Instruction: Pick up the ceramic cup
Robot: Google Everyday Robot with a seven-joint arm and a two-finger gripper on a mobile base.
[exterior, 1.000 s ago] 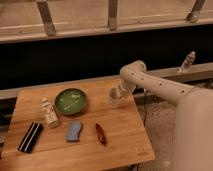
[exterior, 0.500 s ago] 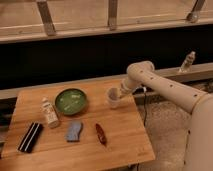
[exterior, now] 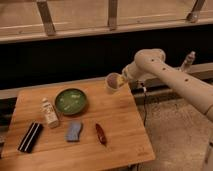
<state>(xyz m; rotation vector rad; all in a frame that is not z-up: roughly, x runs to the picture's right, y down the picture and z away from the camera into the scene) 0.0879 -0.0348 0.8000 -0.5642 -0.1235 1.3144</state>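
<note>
The gripper point(exterior: 120, 81) clasps the ceramic cup point(exterior: 113, 82), lifted clear above the table's point(exterior: 125, 130) far right edge; the cup hides its fingers. The green plate point(exterior: 70, 101) lies nearer left, apart from it.

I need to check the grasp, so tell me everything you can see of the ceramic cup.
The ceramic cup is small, pale whitish-grey, handleless and slightly tapered, with a wider rim and a darker inside. It looks glazed and whole. It is tilted, its mouth turned up and towards the camera, and it sits off the wooden table, above the far right edge, right of the green plate. The claw at the arm's end meets its right side and appears to hold it.
</note>
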